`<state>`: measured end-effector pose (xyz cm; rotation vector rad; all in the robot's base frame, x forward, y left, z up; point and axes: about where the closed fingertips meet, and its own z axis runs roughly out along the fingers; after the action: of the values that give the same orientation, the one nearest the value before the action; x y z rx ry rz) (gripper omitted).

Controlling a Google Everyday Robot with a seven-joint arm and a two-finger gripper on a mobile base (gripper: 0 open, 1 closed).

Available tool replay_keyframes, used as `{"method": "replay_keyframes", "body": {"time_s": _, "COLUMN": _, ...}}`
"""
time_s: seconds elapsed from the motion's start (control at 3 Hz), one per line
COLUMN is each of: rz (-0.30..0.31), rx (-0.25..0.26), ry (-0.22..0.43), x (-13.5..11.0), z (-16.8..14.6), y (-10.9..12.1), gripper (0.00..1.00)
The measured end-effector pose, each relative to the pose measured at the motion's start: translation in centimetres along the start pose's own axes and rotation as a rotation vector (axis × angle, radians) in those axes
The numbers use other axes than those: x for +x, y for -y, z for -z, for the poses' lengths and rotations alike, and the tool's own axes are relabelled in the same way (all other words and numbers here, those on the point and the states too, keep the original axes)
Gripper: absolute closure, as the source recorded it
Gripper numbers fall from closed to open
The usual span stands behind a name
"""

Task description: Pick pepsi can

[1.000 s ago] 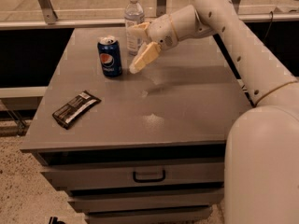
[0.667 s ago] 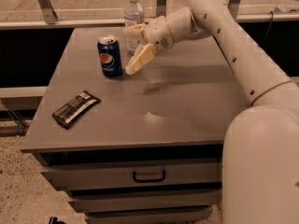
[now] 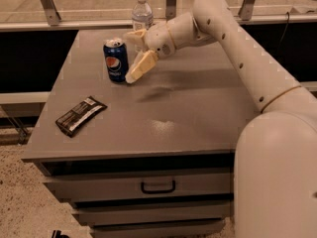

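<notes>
Gaping wide, empty fingers (image 3: 140,66) just beside the upright pepsi can (image 3: 115,61).

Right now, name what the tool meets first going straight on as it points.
The open tool, close beside the pepsi can, points at it: probably the can first, though depth is unclear.

the claw (image 3: 133,55), just beside the pepsi can (image 3: 115,61), hides the water bottle (image 3: 142,15) below its shoulder.

Your gripper (image 3: 132,56) hangs spread just right of the pepsi can (image 3: 115,59); the water bottle (image 3: 142,13) crowds behind, with bare bench (image 3: 198,108) in front.
</notes>
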<state>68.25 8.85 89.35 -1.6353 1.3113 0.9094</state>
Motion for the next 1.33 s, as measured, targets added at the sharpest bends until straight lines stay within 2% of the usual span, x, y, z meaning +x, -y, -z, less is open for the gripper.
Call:
{"method": "replay_keyframes", "body": {"time_s": 0.33, "rz": 0.002, "rx": -0.012, "ry": 0.003, "x": -0.1, "z": -1.0, "y": -0.2, "gripper": 0.0}}
{"method": "replay_keyframes", "body": {"time_s": 0.67, "rz": 0.004, "rx": -0.027, "ry": 0.012, "x": 0.0, "z": -1.8, "y": -0.1, "gripper": 0.16}}
{"method": "replay_keyframes", "body": {"time_s": 1.33, "rz": -0.019, "rx": -0.039, "ry": 0.052, "x": 0.0, "z": -2.6, "y": 0.1, "gripper": 0.63}}
